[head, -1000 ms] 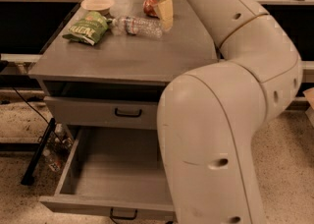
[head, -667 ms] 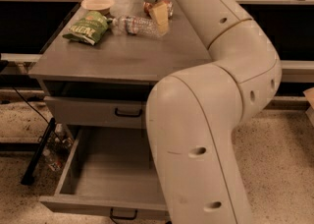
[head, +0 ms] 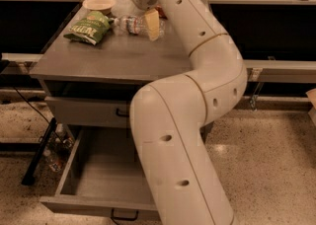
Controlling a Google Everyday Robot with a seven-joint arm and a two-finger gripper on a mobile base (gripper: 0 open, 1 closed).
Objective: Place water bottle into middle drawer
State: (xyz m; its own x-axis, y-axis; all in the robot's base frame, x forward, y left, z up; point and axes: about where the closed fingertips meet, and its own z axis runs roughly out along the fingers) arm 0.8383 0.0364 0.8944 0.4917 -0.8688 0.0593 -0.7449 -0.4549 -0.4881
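Observation:
The water bottle (head: 126, 24) lies on its side at the back of the grey cabinet top (head: 113, 58), cap toward the left. My gripper (head: 151, 27) hangs down from the arm right at the bottle's right end, touching or nearly touching it. The middle drawer (head: 94, 179) is pulled out at the bottom of the cabinet, a plain grey tray with a black handle (head: 123, 215) on its front. My arm's big elbow (head: 173, 135) covers the drawer's right part.
A green chip bag (head: 89, 26) and a pale bowl (head: 98, 4) sit left of the bottle. A shut drawer front (head: 84, 110) is above the open one. A black stand (head: 37, 155) and loose bottles (head: 53, 159) lie on the floor at left.
My gripper has moved down and left, closer to the bottle's right end. The arm's elbow has swung left across the view. The bottle has not moved on the cabinet.

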